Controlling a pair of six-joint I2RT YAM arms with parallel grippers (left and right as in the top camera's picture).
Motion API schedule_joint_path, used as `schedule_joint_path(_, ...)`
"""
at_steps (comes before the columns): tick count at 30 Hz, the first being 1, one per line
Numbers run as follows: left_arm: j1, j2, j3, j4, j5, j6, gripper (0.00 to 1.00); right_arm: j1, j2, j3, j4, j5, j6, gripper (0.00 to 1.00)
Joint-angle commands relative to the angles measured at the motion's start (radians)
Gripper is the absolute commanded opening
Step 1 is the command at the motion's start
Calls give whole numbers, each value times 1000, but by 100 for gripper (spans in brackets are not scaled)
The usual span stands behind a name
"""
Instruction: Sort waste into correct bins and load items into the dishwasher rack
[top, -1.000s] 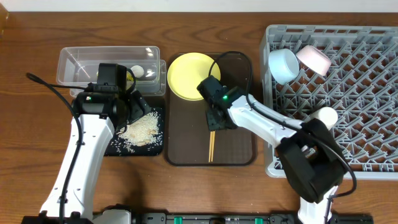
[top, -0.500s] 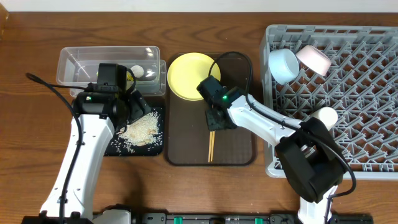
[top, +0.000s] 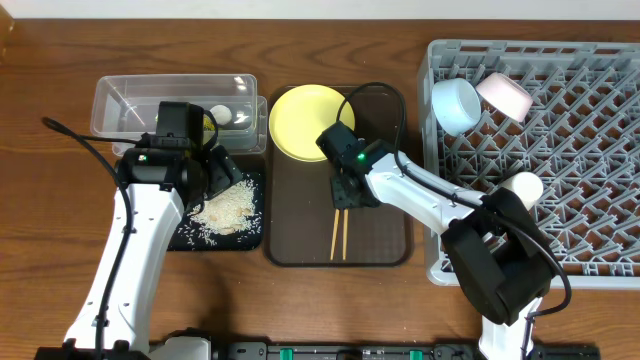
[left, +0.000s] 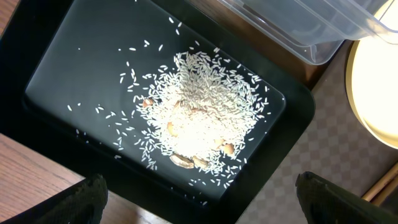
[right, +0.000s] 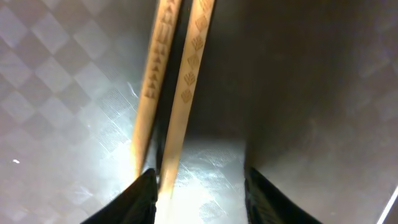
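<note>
Nearest the front edge of the desk (top: 60, 250), the chopsticks (top: 338, 235) lie flat on the brown tray (top: 385, 235), side by side and slightly splayed. They are not yet in the rack. The right end effector (right: 200, 186) is set low over their far ends. Its jaws stand apart, with one stick just inside the left finger (right: 142, 196) and the other outside it, and nothing is clamped. Beside this, to the left, the black tray (left: 62, 68) holds a heap of rice (left: 199, 106) with stray grains scattered round it. The left end effector (left: 208, 196) hovers above this tray, released and empty. Further back, the plate (top: 305, 122) sits on the far end of the brown tray, bare and unloaded. The tub (top: 130, 100) stands behind the black tray and holds a white scrap (top: 218, 114). The rack (top: 570, 200) occupies the right side. It carries a cup (top: 525, 186) near its middle, and a bowl (top: 457, 103) and a second bowl (top: 505, 93) at its far left corner. Judgement: the waste looks sorted, and the step in hand is picking up the chopsticks. The next move calls for closing on the one stick between the jaws and moving it right, apart from the other, before lifting the sticks level and carrying them right to the rack. The plate remains to be loaded.
</note>
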Motion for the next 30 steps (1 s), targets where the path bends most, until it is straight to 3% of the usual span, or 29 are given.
schedule_joint_path(1,5,-6,8,-3,-16,-5,99,1,18,-4,-21,11,13,38)
schedule_joint_path(13,5,-6,8,-3,-16,-5,99,-58,18,-4,-81,10,37,1)
schedule_joint_path(22,5,-6,8,-3,-16,-5,99,-116,2,-3,-103,-50,-80,1)
schedule_joint_path(30,5,-6,8,-3,-16,-5,99,-195,-200,-2,-140,-50,-209,1)
